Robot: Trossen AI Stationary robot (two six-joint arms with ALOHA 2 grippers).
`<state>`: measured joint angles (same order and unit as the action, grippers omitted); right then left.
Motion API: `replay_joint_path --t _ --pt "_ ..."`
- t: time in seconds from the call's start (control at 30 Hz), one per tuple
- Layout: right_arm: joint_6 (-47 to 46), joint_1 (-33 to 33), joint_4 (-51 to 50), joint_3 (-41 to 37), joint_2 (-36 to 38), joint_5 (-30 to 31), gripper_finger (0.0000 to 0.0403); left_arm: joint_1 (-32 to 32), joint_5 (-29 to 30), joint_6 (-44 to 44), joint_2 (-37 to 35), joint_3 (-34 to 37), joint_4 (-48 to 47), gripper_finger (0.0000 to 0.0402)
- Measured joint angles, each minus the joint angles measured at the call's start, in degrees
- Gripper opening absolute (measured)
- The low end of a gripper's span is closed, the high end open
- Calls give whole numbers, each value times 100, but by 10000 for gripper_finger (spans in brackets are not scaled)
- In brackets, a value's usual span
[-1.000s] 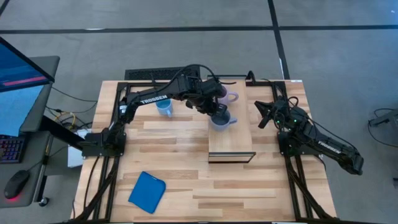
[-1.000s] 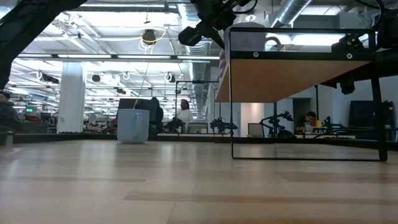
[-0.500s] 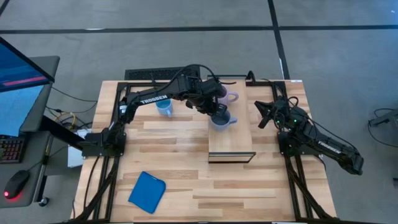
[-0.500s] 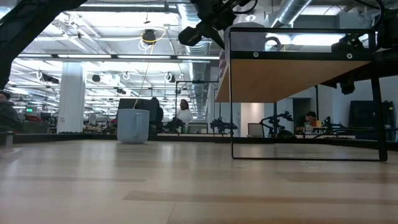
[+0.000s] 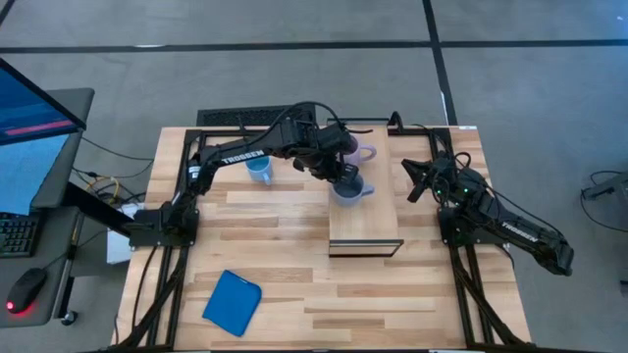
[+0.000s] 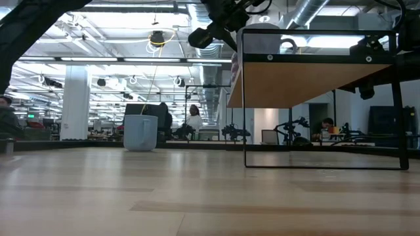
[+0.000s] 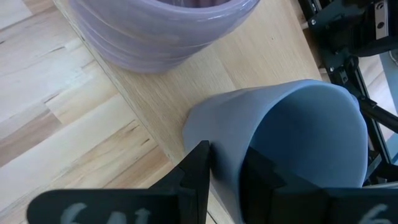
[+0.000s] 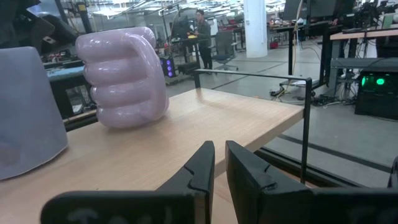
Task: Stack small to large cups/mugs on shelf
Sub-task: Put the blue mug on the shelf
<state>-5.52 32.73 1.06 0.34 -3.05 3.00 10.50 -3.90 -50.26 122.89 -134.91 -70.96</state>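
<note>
The dull grey-blue mug (image 5: 346,190) is at the left edge of the light-wood shelf (image 5: 365,224). My left gripper (image 5: 339,175) is shut on it and also shows in the left wrist view (image 7: 227,158). The pale purple mug (image 5: 359,154) stands on its base on the shelf's far end, close behind the grey-blue mug (image 8: 28,112). The bright light blue mug (image 5: 259,171) stands on the tabletop left of the shelf. My right gripper (image 5: 413,182) is nearly shut and empty, level with the shelf top on its right side. My left gripper pinches the grey-blue mug's wall at the rim (image 7: 231,140), with one finger (image 7: 199,171) outside and one finger (image 7: 264,180) inside the mug. The fingers come from above and from the table's left. The mug stands mouth up at the shelf's left edge; whether its base rests on the board, I cannot tell.
A flat blue square pad (image 5: 233,302) lies on the tabletop near the front left. The shelf's dark frame posts (image 6: 245,98) stand on the table. The shelf's near half is bare board. People and desks show in the room beyond the table.
</note>
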Motion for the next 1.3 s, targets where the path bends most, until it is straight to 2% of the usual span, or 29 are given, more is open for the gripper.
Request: replay_joint_path --t 0.53,0.93,1.3 --pt "0 -1 0 0 0 -1 64 0 4 2 2 0 2 56" --pt "2 -2 0 0 0 1 64 -2 7 2 2 0 45 103" --pt "2 -2 0 0 0 -1 64 0 2 111 2 0 169 105"
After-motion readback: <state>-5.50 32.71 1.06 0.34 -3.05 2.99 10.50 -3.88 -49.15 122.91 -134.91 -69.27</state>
